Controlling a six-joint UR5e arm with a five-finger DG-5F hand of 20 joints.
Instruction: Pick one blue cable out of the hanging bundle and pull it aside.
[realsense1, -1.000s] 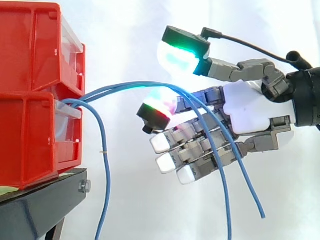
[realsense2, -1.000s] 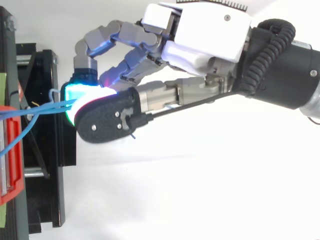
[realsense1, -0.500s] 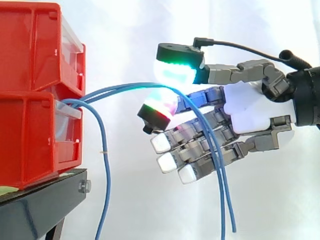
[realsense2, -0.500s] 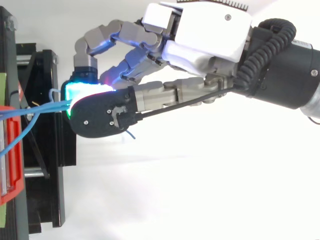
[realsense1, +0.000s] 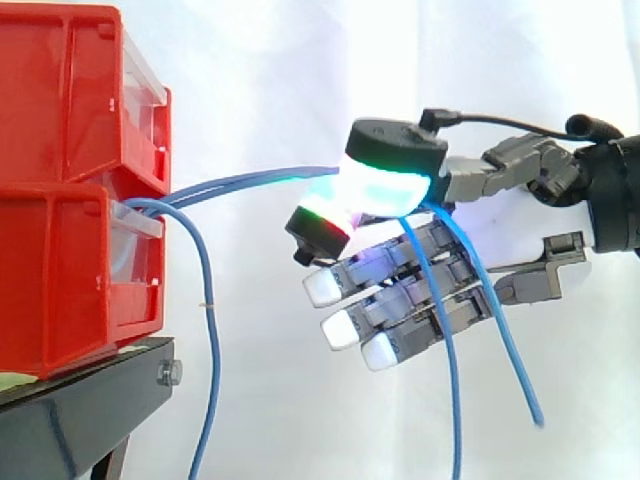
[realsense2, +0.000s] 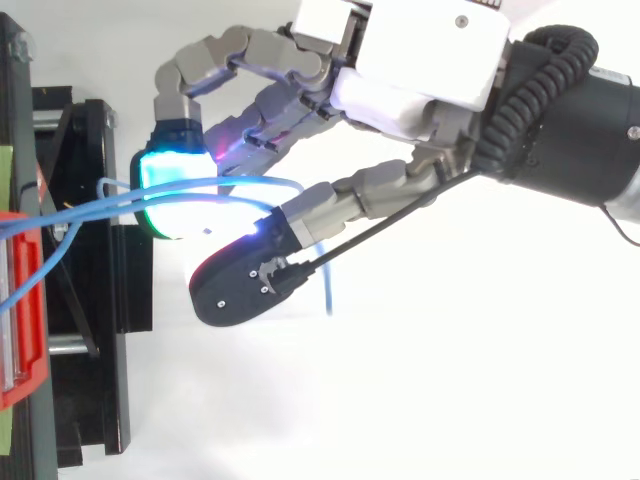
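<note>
Two blue cables are led from the lower red bin and lie loose over a curled finger of the hand. Their ends are draped across the fingers into open space.

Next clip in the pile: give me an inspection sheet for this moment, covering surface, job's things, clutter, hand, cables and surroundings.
Surface: black metal stand carrying two stacked red plastic bins.
Job's things: thin blue cables coming out at the lower bin's opening.
Clutter: nothing seen.
Hand: robot hand level with the bins, thumb pad off to one side of two of the cables lying loose over a finger.
Cables: two strands run to the hand and hang down past it; one strand hangs beside the bins, apart from the hand.
Surroundings: white curtain behind the work.
</note>
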